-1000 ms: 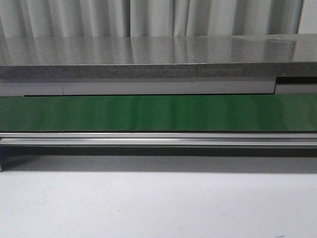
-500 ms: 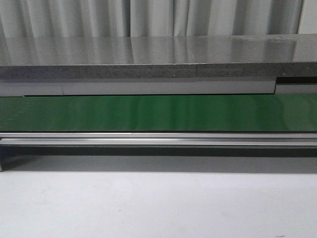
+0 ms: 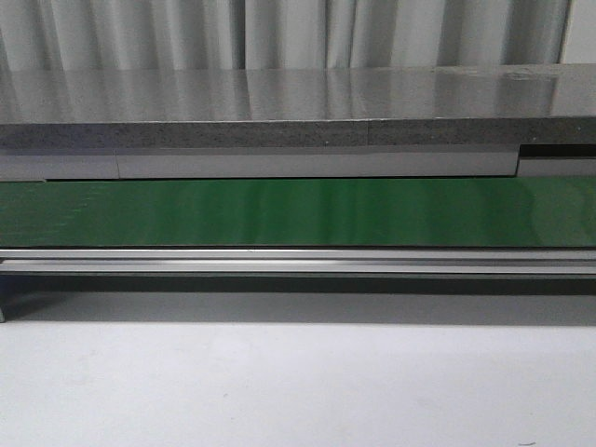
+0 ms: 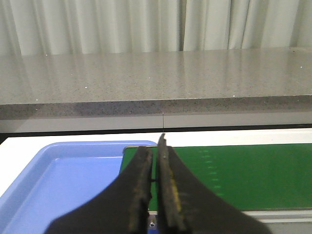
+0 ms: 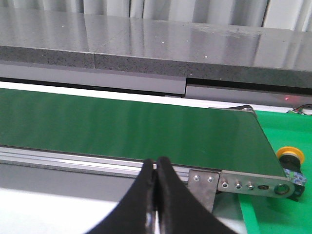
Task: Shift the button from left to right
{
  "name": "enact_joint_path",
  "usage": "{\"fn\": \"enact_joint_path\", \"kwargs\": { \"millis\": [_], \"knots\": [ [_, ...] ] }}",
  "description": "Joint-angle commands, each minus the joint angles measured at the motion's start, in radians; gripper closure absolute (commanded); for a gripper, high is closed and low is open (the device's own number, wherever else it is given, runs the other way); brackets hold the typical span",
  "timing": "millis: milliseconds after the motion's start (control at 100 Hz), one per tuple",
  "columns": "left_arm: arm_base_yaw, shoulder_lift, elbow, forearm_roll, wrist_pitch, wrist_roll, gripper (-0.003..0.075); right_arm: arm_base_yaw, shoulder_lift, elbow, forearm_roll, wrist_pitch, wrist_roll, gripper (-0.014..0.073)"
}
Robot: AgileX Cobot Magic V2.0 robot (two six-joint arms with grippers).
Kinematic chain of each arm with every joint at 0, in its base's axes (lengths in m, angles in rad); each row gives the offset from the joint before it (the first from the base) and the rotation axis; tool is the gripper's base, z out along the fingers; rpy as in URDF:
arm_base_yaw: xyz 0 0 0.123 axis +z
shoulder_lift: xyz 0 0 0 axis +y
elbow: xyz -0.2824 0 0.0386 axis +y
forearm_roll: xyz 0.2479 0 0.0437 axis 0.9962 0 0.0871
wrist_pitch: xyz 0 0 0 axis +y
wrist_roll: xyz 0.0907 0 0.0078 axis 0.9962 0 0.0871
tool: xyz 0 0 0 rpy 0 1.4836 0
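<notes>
Both arms' fingers are pressed together, holding nothing; the blue tray (image 4: 58,175) shows nothing inside.

glossy green belt (image 3: 298,212), brushed metal rail (image 3: 298,264), polished speckled stone counter (image 3: 279,98), smooth blue plastic tray (image 4: 58,180)

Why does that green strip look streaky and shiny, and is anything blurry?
Front view: pale vertical glare bands on the green belt, mirroring the curtains. Left wrist view: the shut left pincer is close and dark. Right wrist view: the shut right pincer is blurry.
</notes>
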Motion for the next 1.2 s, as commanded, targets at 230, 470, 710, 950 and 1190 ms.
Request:
{"fn": "enact_joint_path", "kwargs": {
  "millis": [230,470,710,950,1190],
  "knots": [
    [-0.009,0.006,0.024,0.092,-0.15,-0.019,0.0715,0.001,-0.017,0.001,-0.01,-0.084,-0.001,0.0715],
    [-0.009,-0.069,0.143,0.206,-0.219,-0.199,0.0715,0.001,-0.017,0.001,-0.01,-0.084,-0.001,0.0715],
    [-0.009,-0.228,0.233,0.206,-0.219,-0.199,0.0715,0.001,-0.017,0.001,-0.01,-0.084,-0.001,0.0715],
    [-0.009,-0.24,0.239,0.21,-0.201,-0.199,0.0715,0.001,-0.017,0.001,-0.01,-0.084,-0.001,0.0715],
    [-0.009,-0.24,0.239,0.21,-0.2,-0.199,0.0715,0.001,-0.017,0.001,-0.01,-0.084,-0.001,0.0715]
  ]
}}
